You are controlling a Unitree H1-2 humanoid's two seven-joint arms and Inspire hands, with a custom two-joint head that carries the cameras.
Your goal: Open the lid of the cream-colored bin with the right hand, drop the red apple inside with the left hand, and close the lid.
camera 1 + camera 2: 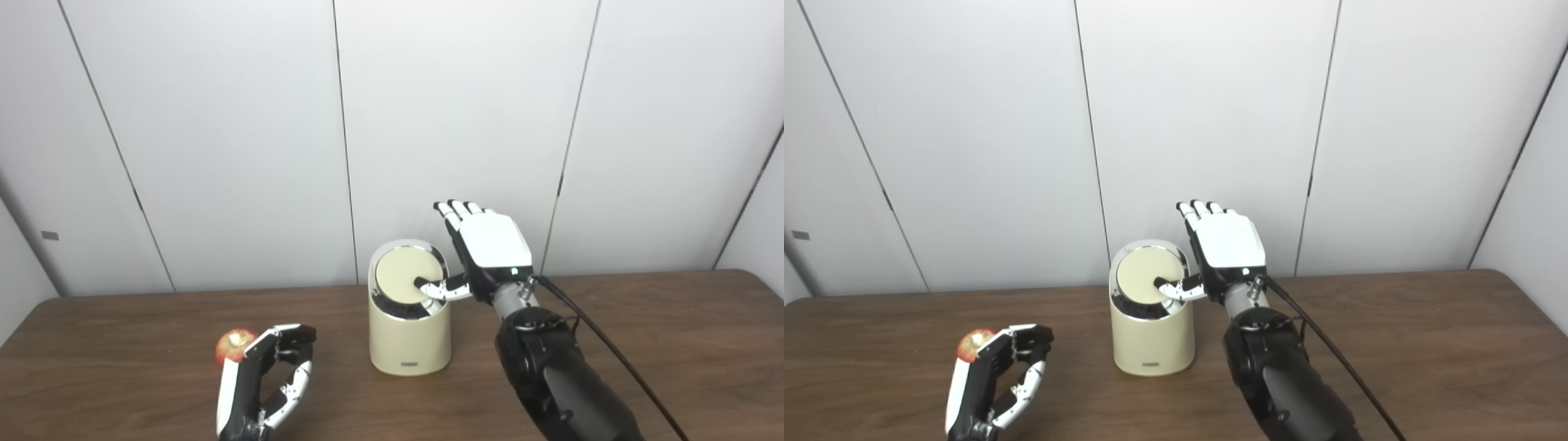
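Observation:
The cream-colored bin (409, 343) stands mid-table. Its round lid (398, 278), ringed in chrome, is tilted toward me, with the chrome looking dark along its lower front edge. My right hand (490, 245) is beside the bin's right rim, fingers straight and pointing up, thumb resting on the lid's right part; it holds nothing. The red apple (231, 344) lies on the table left of the bin. My left hand (269, 380) is just right of the apple with its back toward it, fingers curved, thumb apart, empty. Both also show in the right eye view: the apple (972, 343) and the left hand (992, 380).
The brown wooden table (674, 343) runs to a white panelled wall close behind the bin. A black cable (612, 349) trails from my right wrist down to the lower right.

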